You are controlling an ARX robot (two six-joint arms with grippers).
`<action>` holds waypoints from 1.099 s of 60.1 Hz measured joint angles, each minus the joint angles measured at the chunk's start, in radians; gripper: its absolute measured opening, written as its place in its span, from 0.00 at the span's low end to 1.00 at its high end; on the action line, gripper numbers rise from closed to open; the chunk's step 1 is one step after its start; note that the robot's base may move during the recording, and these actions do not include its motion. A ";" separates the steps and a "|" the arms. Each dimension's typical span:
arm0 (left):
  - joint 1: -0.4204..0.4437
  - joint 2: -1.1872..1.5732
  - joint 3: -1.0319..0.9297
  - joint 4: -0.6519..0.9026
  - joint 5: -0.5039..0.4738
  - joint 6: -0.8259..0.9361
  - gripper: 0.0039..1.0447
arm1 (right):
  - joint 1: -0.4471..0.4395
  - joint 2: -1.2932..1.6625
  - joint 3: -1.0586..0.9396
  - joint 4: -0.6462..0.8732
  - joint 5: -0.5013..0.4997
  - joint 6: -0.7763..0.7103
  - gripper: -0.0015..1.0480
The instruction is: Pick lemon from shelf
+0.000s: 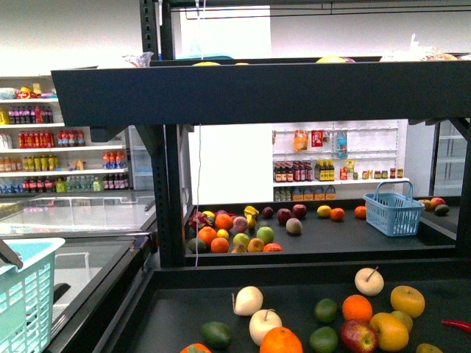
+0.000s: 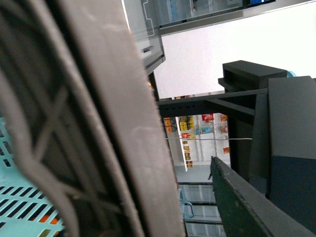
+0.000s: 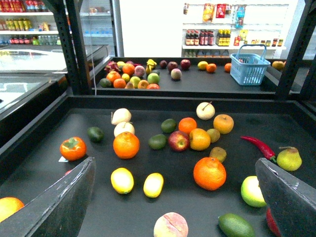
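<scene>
Shop interior: white shelving of bottled drinks far left, white wall racks of bottles and jars at the back, glass-lidded chest freezers on the left. Dead ahead, black metal tiered produce shelf: upper tray across the top of the front view, middle tier behind with a fruit pile and a blue plastic handled basket.

Nearest tier = dark raised-rim counter, strewn with loose oranges, apples and limes, plus a red chilli and a green pear.

Smooth bright-yellow oval lemon flat on that counter, toward the near side, just beside a rounder yellow fruit, apart from a large orange.

Right tool over the counter, angled down across the fruit, dark grey fingers spread wide, nothing gripped, lemon untouched.

Left tool has a grey-brown basket handle jammed against the lens in the left wrist view, filling the left of the frame, pale teal slatted plastic basket right behind it. Wide or narrow: cannot tell.
</scene>
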 joint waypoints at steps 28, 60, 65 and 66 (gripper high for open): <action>-0.023 -0.153 -0.101 -0.101 0.041 0.119 0.10 | 0.000 0.000 0.000 0.000 0.000 0.000 0.93; -0.195 -0.361 -0.199 -0.166 0.249 0.322 0.06 | 0.000 0.000 0.000 0.000 0.000 0.000 0.93; -0.241 -0.361 -0.210 -0.169 0.269 0.340 0.06 | 0.000 0.000 0.000 0.000 0.000 0.000 0.93; -0.248 -0.361 -0.211 -0.169 0.272 0.342 0.06 | 0.000 0.000 0.000 0.000 0.000 0.000 0.93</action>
